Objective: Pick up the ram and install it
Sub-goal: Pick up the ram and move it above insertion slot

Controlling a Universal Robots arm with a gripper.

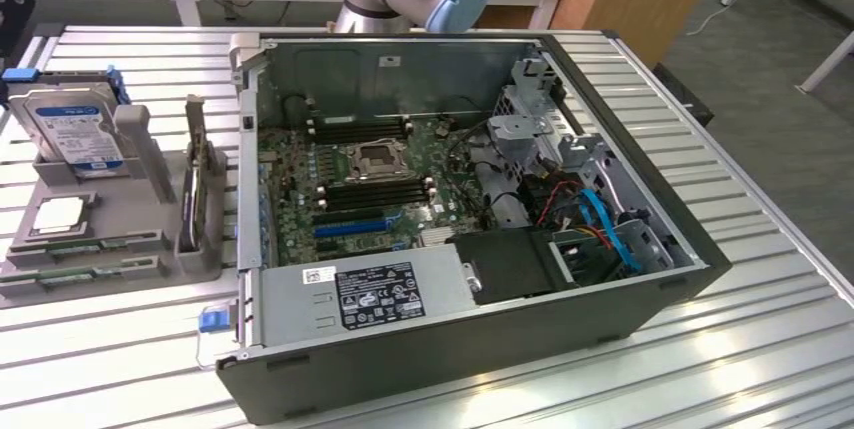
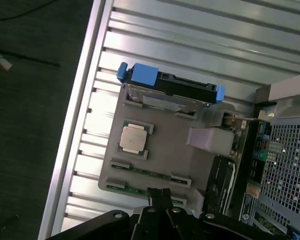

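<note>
- Long thin green circuit-board ram stick [image 2: 150, 173] standing in grey plastic parts tray [image 2: 165, 145] on ribbed metal worktop [image 2: 200, 40].
- Hand [image 2: 158, 191] pinched closed, empty, well above ram.
- Not yet picked or installed.

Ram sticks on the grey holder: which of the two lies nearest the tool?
The ram at the holder's outer edge, the one farther from the processor; the tool is still well above it.

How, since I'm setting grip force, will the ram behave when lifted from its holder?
The ram looks thin and narrow: likely light and fairly stiff, but fragile if bent. It stands on its long edge in the grey holder, so it should not roll. Its slim edges might slip.
</note>
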